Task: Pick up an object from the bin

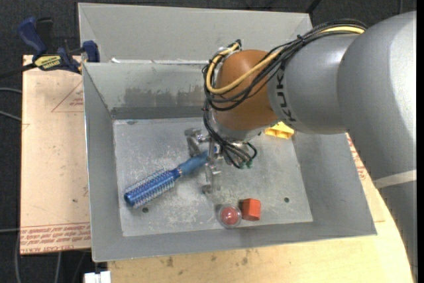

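A blue hairbrush (161,183) lies on the bin floor left of centre, bristle head to the lower left, handle pointing up and right. My gripper (207,164) hangs over the middle of the bin with its fingers down at the end of that handle; one finger reaches down to about the floor just right of the handle tip. A small orange block (250,209) and a reddish round piece in a clear shell (229,216) lie close together near the front wall, below the gripper. A yellow object (279,132) peeks out from under the arm at the right.
The arm with its orange wrist cover and cables comes in from the right and hides the bin's right back part. The floor at the left and front left of the brush is bare metal.
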You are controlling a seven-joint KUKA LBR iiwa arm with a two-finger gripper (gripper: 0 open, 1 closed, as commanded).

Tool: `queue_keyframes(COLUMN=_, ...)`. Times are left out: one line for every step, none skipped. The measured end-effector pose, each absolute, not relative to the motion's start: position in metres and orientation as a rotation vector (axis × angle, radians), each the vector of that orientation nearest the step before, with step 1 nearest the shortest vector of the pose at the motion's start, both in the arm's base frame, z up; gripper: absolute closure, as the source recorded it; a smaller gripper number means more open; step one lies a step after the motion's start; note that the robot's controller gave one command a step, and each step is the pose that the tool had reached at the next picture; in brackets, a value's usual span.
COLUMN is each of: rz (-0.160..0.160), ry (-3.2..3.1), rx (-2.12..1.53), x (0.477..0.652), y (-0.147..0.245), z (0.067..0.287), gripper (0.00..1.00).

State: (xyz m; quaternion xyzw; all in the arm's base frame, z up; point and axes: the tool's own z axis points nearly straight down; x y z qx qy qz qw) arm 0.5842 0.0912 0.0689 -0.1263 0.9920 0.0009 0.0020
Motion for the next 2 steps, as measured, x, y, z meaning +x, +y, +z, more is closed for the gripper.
queue_keyframes(rz=0.003, ry=3.114, rx=-0.395, x=0.584, y=0.091, z=0.071, gripper=1.00)
queue_keyframes(rz=0.002, ry=3.115, rx=-0.334, x=0.567, y=0.088, z=0.211, gripper=1.00)
